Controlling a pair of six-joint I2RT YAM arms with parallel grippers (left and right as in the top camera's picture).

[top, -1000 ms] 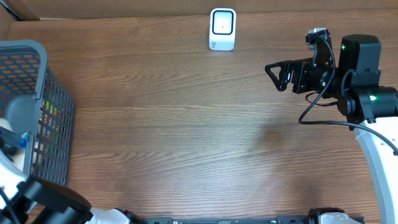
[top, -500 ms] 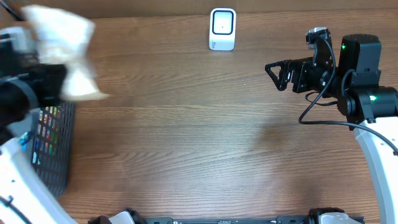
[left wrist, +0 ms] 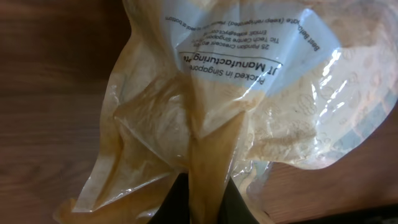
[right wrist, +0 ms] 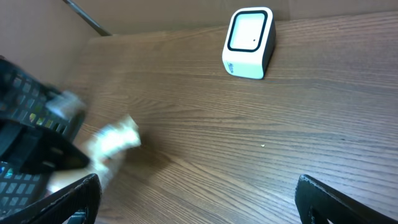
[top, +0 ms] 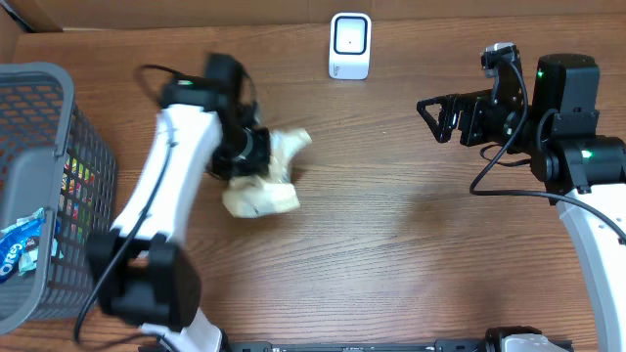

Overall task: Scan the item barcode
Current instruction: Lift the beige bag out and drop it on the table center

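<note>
Starting at the table's (top: 391, 244) left edge, a grey mesh basket (top: 59, 196) stands with a blue packet (top: 22, 249) lying inside it. Just right of the basket, the white left arm (top: 171, 166) reaches from the near edge toward the far edge, and its dark wrist ends left of the table's middle. The left jaws are clamped tight on a fold of the bag (top: 262, 186), a crumpled pale yellow plastic bag.

In the left wrist view two dark fingers (left wrist: 177, 202) pinch a narrow pleat of the bag (left wrist: 205, 112). A light blue label with printed lines, among them "Packed in Singapore", runs upside down across the top.

The bag is over the table's left half, nearer the far edge than the near one, between basket and scanner. Whether it rests on the wood or hangs just above it I cannot tell. In the right wrist view the bag (right wrist: 112, 140) shows only as a pale blur.

The scanner (top: 350, 45), a small white unit with a dark-framed window, stands upright at the far edge, just right of the middle and well apart from the bag. The right wrist view shows the scanner (right wrist: 249, 42) facing the table.

Near the right edge, the right arm (top: 572, 98) hangs with the right jaws spread wide and holding nothing, tips pointing left. In its own view the fingertips (right wrist: 68, 196) sit at the lower corners with bare wood between.
</note>
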